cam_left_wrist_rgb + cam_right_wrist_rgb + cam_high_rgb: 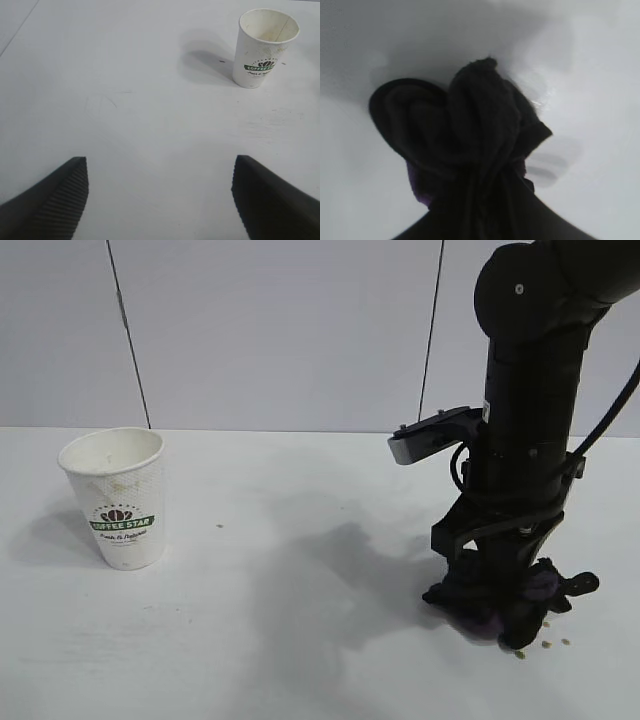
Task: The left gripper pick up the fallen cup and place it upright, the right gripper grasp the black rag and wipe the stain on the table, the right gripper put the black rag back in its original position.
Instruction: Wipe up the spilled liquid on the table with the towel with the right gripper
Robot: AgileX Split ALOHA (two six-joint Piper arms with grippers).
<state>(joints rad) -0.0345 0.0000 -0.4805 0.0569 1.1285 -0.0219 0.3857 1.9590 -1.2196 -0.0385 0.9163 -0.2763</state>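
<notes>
My right gripper (pixel 503 612) pinches the rag (pixel 530 592) straight down onto the table (pixel 300 640), droplets (pixel 548 644) just beside it. The cup (pixel 118 498) stands well apart; my left gripper (pixel 160 200) is spread.

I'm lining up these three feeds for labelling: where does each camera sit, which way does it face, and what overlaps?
Exterior view: off the rig, angled down, facing the white table; shows the right gripper pressing the black rag down beside brown droplets.
Left wrist view: on the left arm, angled down; shows the open left gripper.
Right wrist view: pointing straight down onto the rag.
Shared: the upright white paper cup appears in exterior and left wrist views.
</notes>
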